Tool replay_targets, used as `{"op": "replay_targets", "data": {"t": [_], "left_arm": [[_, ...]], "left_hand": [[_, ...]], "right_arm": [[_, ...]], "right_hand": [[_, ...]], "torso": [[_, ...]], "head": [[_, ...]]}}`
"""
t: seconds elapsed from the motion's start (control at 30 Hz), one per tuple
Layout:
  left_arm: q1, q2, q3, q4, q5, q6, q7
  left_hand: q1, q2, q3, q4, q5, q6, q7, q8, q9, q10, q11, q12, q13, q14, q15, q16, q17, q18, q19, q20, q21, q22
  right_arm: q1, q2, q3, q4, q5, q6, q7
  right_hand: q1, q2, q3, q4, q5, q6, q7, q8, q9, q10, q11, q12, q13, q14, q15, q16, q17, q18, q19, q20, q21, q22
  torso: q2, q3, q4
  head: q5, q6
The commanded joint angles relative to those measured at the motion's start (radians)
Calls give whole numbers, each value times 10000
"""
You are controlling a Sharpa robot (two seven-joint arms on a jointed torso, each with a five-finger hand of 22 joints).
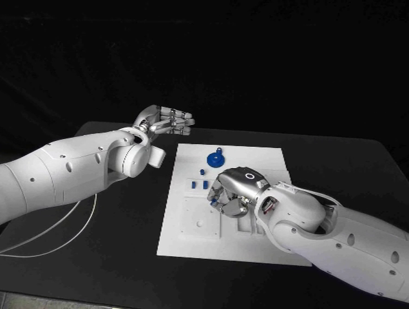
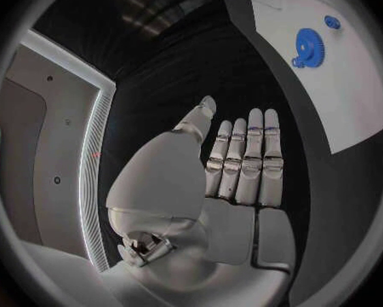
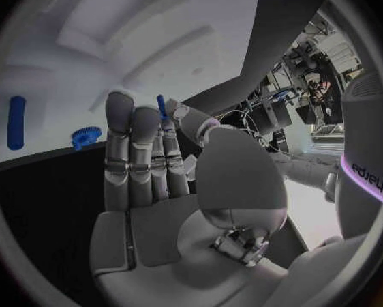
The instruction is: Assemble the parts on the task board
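Observation:
The white task board (image 1: 260,158) lies in the middle of the black table. A large blue gear (image 1: 216,158) sits near its far edge, with a few small blue pieces (image 1: 199,183) just in front of it. My right hand (image 1: 234,194) is low over the board's middle, fingers pointing mostly sideways and slanting down. In the right wrist view a thin blue pin (image 3: 161,107) is pinched between its thumb and a fingertip; a blue peg (image 3: 17,121) and a small blue gear (image 3: 86,136) lie on the board beyond. My left hand (image 1: 167,121) hovers off the board's far left corner, fingers straight and holding nothing (image 2: 242,164).
A white cable (image 1: 65,235) loops across the table (image 1: 120,257) under my left arm. The left wrist view shows the large gear (image 2: 309,48) and a small blue piece (image 2: 331,22) on the board (image 2: 345,95).

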Motion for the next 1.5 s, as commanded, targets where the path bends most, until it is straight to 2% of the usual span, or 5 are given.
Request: {"op": "replay_targets", "data": {"t": [0.03, 0.37, 0.6, 1.5], "left_arm": [[10, 33, 10, 5, 64, 15, 23], [8, 40, 9, -5, 64, 81, -2], [8, 31, 9, -14, 64, 114, -13], [6, 13, 9, -46, 64, 145, -26]], "left_hand": [[4, 84, -63, -8, -14, 68, 26, -12, -10, -91, 8, 2, -7, -72, 26, -35, 5, -102, 27, 17, 46, -12], [11, 91, -62, -3, -16, 62, 26, -13, -10, -97, 10, 3, -7, -61, 23, -33, 7, -98, 36, 15, 53, -22], [-5, 97, -72, 17, -22, 57, 29, -12, -10, -106, 12, 2, -7, -70, 27, -36, 6, -99, 35, 19, 54, -43], [13, 96, -90, 25, -27, 57, 29, -10, -10, -126, 19, 3, -6, -92, 35, -35, 4, -96, 30, 27, 54, -87]], "right_arm": [[-47, 55, -34, -50, -744, -245, 122], [-174, 136, -122, -161, -945, -214, 150], [-239, 127, -144, -200, -962, -162, 139], [-357, 110, -222, -185, -866, -7, 216]], "right_hand": [[0, 56, 52, -28, -24, 62, -23, 65, 9, 144, -91, 26, 18, -22, -70, 63, -11, 186, 46, -1, -59, 8], [5, 33, 71, -12, -27, 74, -25, 63, 7, 158, -94, 26, 17, -22, -73, 90, -17, 186, 89, -4, -175, 175], [5, 33, 71, -12, -27, 74, -25, 63, 7, 158, -94, 26, 17, -22, -73, 90, -17, 186, 89, -4, -175, 175], [-8, 39, 50, -12, 4, 82, -28, 65, 10, 158, -97, 25, 16, -30, -75, 103, -31, 178, 138, -6, -329, 362]], "torso": [[7, -4, 5], [5, -5, -15], [-2, -2, -1], [-2, -5, -10]], "head": [[22, -49], [63, -108], [75, -178], [174, -273]]}}
